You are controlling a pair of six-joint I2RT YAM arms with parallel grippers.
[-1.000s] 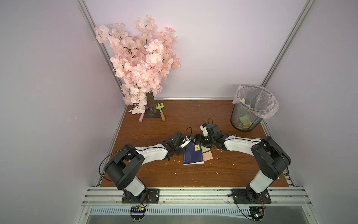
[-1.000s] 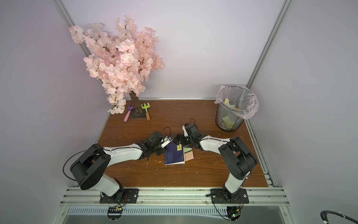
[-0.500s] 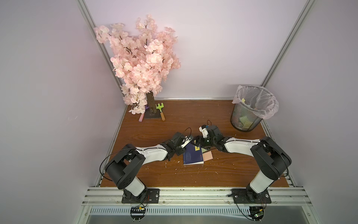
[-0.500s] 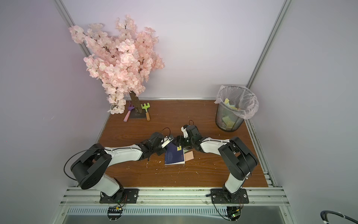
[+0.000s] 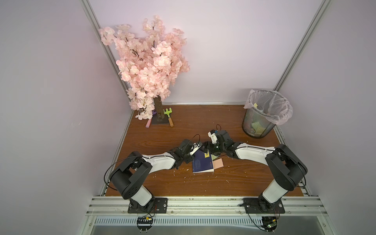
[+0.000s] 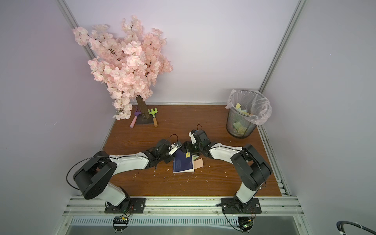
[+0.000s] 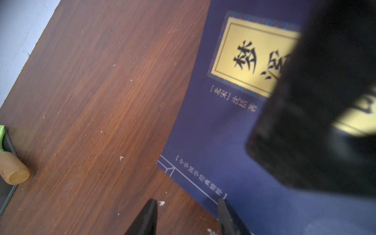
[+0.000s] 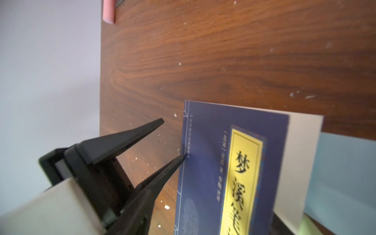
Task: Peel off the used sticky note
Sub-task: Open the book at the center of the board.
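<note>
The left gripper [image 7: 186,201] stands released, its fingers apart and empty, one tip touching the left edge of the blue book [image 5: 202,163]; the right gripper [image 5: 206,149] sits over the book's far right corner, its hold impossible to tell. A pink sticky note [image 5: 218,163] juts past the book's right edge, on a wooden table [image 5: 162,138] between lilac walls [image 5: 223,50], with a blossom tree [image 5: 150,67] far left and a mesh bin [image 5: 259,124] far right. Against a second ago, the right gripper sits slightly further left; the rest is unchanged
</note>
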